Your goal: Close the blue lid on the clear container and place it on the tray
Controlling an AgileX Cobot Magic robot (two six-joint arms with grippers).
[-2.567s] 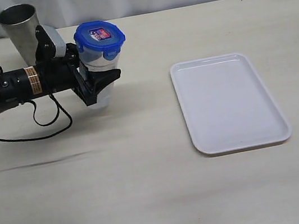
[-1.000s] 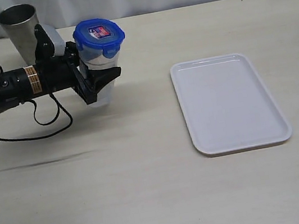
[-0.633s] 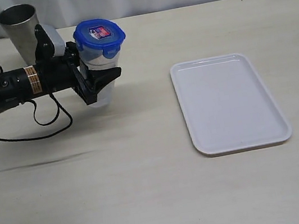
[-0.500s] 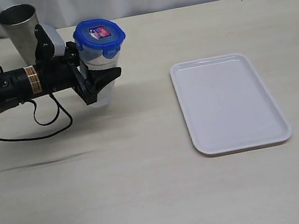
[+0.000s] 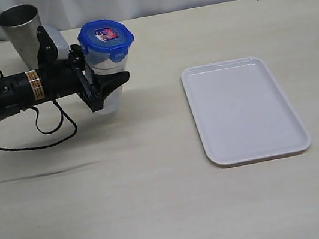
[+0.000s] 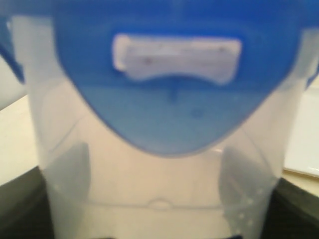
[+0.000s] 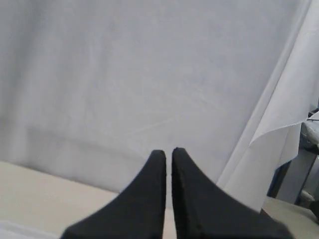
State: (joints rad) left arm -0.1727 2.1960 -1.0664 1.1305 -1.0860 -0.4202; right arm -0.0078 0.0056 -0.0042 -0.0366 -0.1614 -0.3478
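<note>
**Lidded jar gripped, upper left**

Blue lid (image 5: 105,40) sits on the clear container (image 5: 111,103) at upper left of frame, beside a steel cup (image 5: 21,29). Left gripper (image 5: 104,87) is clamped across the container's body, below the lid. Tray (image 5: 246,112) lies right of centre, well apart. Right gripper (image 7: 168,162) is pinched together on nothing.

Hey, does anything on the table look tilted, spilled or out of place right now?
Nothing stands out. The lid sits on the container, which is upright in the left gripper. The tray lies flat, the steel cup stands upright, and no spill shows.
</note>
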